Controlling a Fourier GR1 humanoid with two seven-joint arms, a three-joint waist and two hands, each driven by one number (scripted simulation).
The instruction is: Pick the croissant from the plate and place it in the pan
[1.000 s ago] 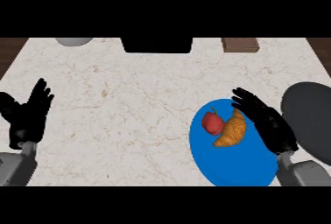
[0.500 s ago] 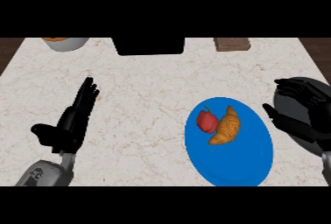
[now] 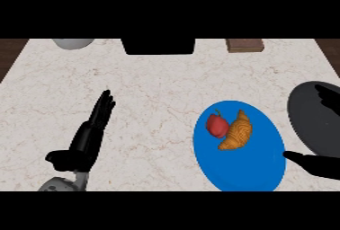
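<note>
A golden croissant [image 3: 237, 133] lies on the blue plate [image 3: 247, 171], touching a red fruit [image 3: 216, 126] on its left. The dark grey pan [image 3: 312, 123] sits just right of the plate, cut off by the view's right edge. My right hand [image 3: 318, 165] shows only in part at the right edge: its thumb is by the plate's right rim and its fingers [image 3: 327, 93] reach over the pan. It is spread open, holds nothing, and stays clear of the croissant. My left hand [image 3: 87, 137] rests open on the counter at the left, fingers straight, far from the plate.
Along the counter's back edge stand a grey bowl [image 3: 73, 43] at the left, a black boxy object [image 3: 158, 46] in the middle and a brown block [image 3: 244, 45] to the right. Marbled counter [image 3: 153, 99] stretches between my left hand and the plate.
My right hand has drawn away from the plate to the right, over the pan. My left hand has come in from the left edge toward the middle. The croissant has not moved.
</note>
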